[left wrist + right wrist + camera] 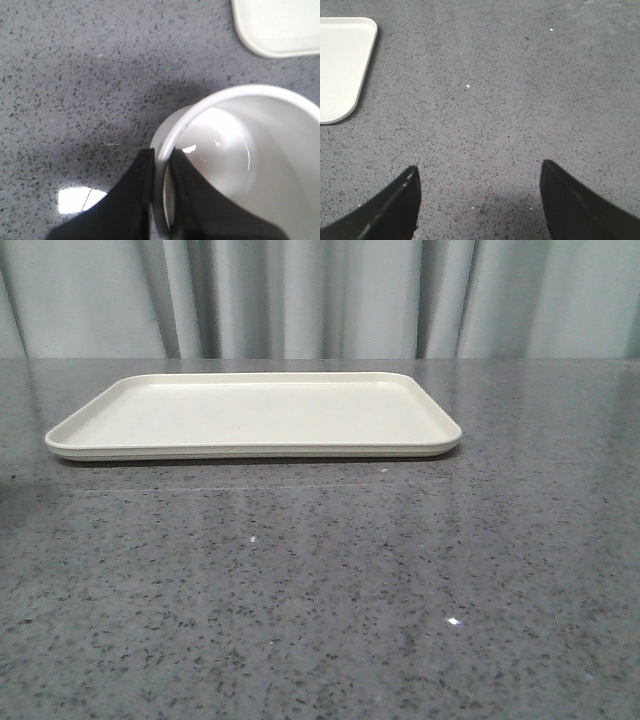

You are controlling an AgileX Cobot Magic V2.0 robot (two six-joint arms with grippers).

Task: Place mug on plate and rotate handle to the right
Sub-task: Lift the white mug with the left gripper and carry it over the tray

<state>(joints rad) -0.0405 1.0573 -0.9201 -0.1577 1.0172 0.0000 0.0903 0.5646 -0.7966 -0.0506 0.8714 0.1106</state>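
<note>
On the speckled grey worktop point(320, 590) the plate point(250, 415) lies bare, while the left tool point(162, 200) pinches the mug point(240, 165) by its rim just beside it, right tool point(477, 200) spread idle; placing and handle-turning remain.

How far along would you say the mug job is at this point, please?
Early. Done: the left pincer is shut on the mug, its fingers either side of the wall. In hand: moving it to the plate, which is bare. Left: setting it down and turning the handle, unseen here. The right pincer is open over the countertop.
</note>
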